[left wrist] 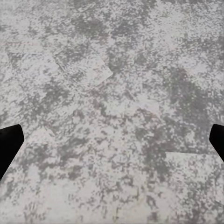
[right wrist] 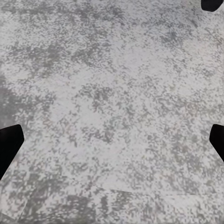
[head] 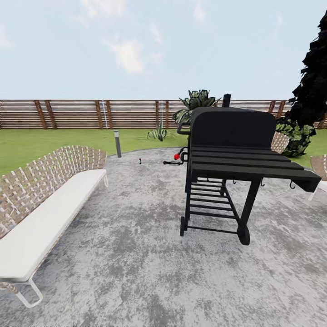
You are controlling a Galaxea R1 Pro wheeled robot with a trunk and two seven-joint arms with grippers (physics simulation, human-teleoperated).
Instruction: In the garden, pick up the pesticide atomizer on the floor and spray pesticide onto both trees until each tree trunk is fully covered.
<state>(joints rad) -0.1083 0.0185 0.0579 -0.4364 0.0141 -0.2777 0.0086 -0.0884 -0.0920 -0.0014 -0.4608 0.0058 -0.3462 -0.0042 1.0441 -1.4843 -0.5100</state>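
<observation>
I stand on the grey mottled floor [head: 136,245] of the garden, with green lawn [head: 50,143] beyond its curved edge. The two trees' trunks are out of view. A small black thing with a red end [head: 175,158] shows low beside the grill's far left side; I cannot tell whether it is the pesticide atomizer. My left gripper [left wrist: 112,144] hangs open over bare paving, its dark fingertips [left wrist: 9,144] far apart. My right gripper [right wrist: 112,144] is open too, above paving, with nothing between its fingers [right wrist: 10,144].
A black barbecue grill [head: 236,154] with a slatted side shelf stands ahead to the right. A long woven bench with a white seat [head: 50,209] runs along the left. A short lamp post [head: 117,143], a slatted wooden fence [head: 91,113], shrubs and a dark conifer [head: 313,86] lie farther back.
</observation>
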